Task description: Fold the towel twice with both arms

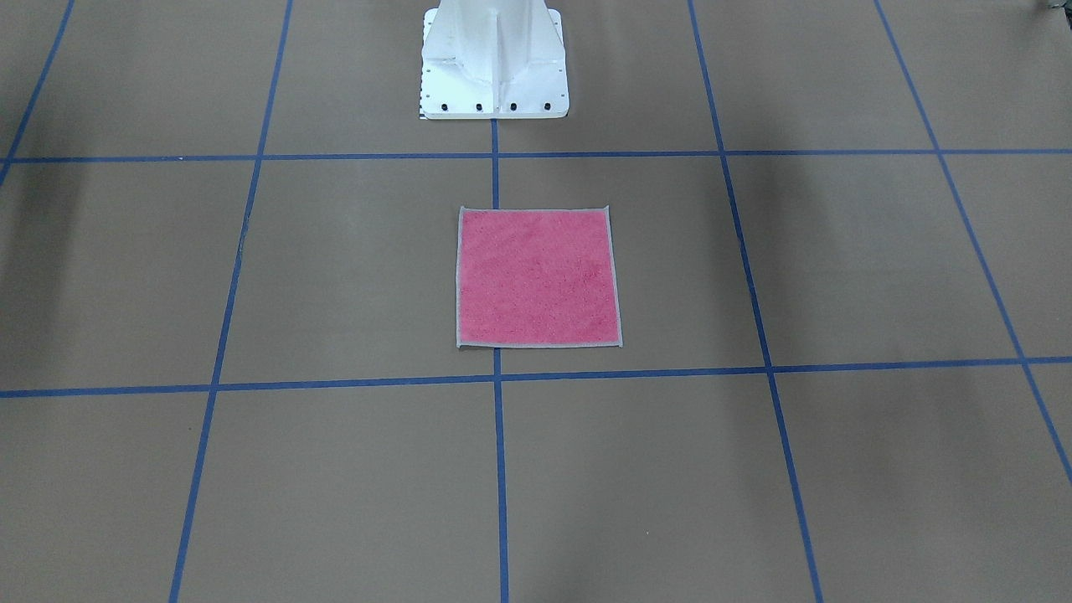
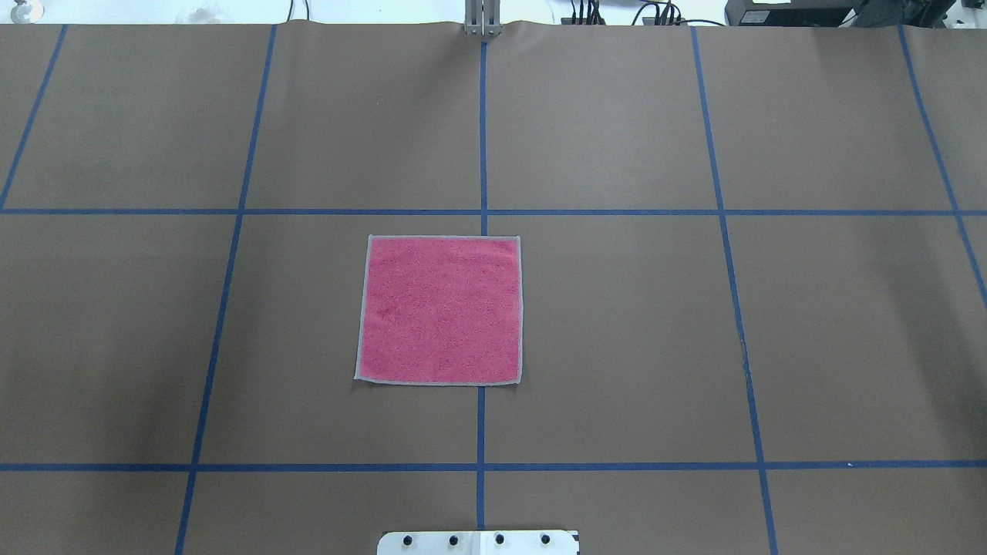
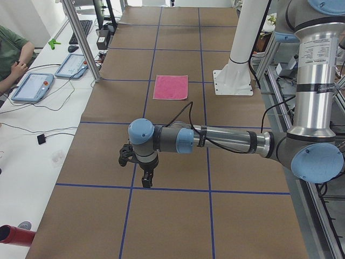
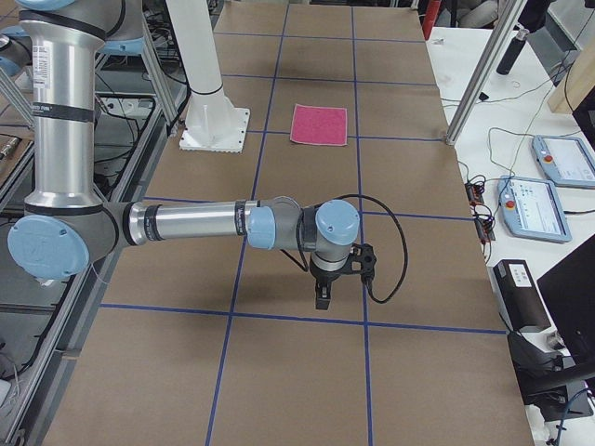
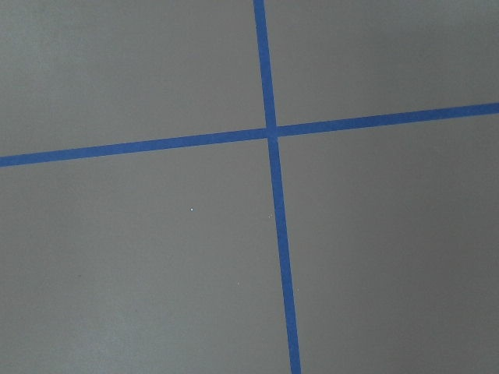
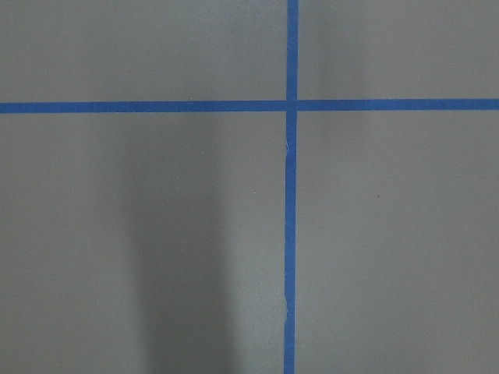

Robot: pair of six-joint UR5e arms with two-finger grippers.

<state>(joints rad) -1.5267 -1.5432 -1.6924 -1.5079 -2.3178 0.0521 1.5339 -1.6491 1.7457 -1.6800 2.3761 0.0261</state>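
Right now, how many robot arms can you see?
2. The silver-grey tubular left arm with light-blue joint caps stretches over the left end of the brown table; the matching right arm stretches over its right end. Both are far from the pink terry towel.

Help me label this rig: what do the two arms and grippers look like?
The left arm and right arm match: silver-grey tubes, light-blue joint caps, a printed label, a black cable looping to the wrist. The left gripper and right gripper are black.
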